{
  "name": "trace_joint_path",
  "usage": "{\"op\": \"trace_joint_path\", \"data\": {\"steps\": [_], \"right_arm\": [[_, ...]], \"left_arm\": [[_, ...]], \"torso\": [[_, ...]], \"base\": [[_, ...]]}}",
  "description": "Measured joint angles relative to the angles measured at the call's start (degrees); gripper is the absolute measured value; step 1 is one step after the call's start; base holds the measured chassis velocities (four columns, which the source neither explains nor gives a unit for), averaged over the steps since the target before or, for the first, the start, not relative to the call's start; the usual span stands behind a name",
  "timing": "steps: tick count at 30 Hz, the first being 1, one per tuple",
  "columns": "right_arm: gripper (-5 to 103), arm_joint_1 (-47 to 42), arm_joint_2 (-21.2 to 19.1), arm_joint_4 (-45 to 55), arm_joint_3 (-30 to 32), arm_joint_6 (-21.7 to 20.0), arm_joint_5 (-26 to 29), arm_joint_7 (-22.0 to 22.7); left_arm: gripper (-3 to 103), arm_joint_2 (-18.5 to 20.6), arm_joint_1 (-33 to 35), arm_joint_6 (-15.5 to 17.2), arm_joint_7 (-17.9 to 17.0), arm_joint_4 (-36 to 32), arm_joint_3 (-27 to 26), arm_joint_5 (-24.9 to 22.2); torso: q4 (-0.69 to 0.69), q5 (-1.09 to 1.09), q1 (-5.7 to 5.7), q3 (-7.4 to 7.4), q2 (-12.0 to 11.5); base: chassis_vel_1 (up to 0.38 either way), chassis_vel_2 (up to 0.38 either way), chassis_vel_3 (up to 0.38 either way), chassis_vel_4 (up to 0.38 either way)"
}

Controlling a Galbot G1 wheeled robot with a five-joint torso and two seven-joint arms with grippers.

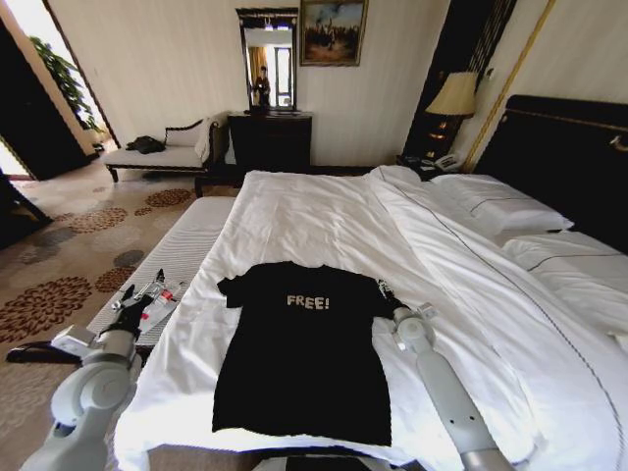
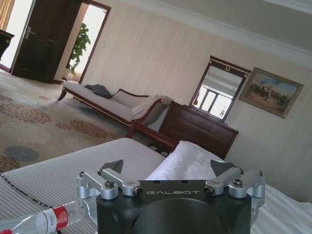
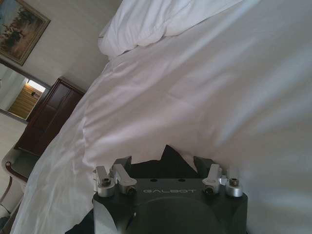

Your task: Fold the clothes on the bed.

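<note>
The black T-shirt [image 1: 302, 353] lies flat near the foot edge of the bed [image 1: 324, 211], unfolded. The right gripper [image 1: 385, 299], fingers apart, sits at its right sleeve; the left gripper [image 1: 137, 294], jaws spread, hangs off the bed's left edge. Judged: the first fold is starting, so the sleeve needs pinching.

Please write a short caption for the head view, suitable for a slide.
Black T-shirt lies flat on the white bed; right gripper at its sleeve, left gripper off the bedside.
</note>
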Motion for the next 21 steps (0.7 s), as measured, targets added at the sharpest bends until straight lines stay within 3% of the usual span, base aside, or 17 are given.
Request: {"op": "trace_joint_path", "data": {"steps": [4,6,8,15,18,21], "right_arm": [[52,0.1,0.1,-0.4,-0.1,0.0,-0.2,0.2],[52,0.2,0.1,-0.5,-0.1,0.0,-0.3,0.2],[41,0.3,0.1,-0.8,-0.2,0.1,-0.6,0.2],[20,0.8,0.1,-1.3,-0.3,0.9,-1.9,0.2],[4,1.1,-0.1,-1.4,-0.5,1.2,-2.2,0.2],[1,1.2,-0.1,-1.4,-0.7,1.3,-2.3,0.3]], "left_arm": [[100,-0.4,-0.6,0.0,-0.2,0.7,1.0,1.0],[100,-0.4,-0.7,0.0,-0.3,0.8,1.1,1.0],[100,-0.4,-1.0,0.0,-0.4,1.1,1.4,1.1],[100,-0.4,-1.1,-0.1,-0.6,1.5,1.6,1.9],[100,-0.6,-1.1,-0.2,-0.7,1.6,1.6,2.4],[100,-0.7,-1.1,-0.2,-0.8,1.7,1.6,2.6]], "torso": [[-0.01,0.0,0.0,0.0,0.0],[-0.01,0.0,0.0,0.0,0.0],[-0.01,0.0,0.0,0.0,0.0],[0.0,0.0,0.0,0.0,0.0],[0.0,0.0,0.0,0.0,0.0],[0.0,0.0,0.0,0.0,0.0]], "base": [[0.0,0.0,0.0,0.0],[0.0,0.0,0.0,0.0],[0.0,0.0,0.0,0.0],[0.0,0.0,0.0,0.0],[0.0,0.0,0.0,0.0],[0.0,0.0,0.0,0.0]]}}
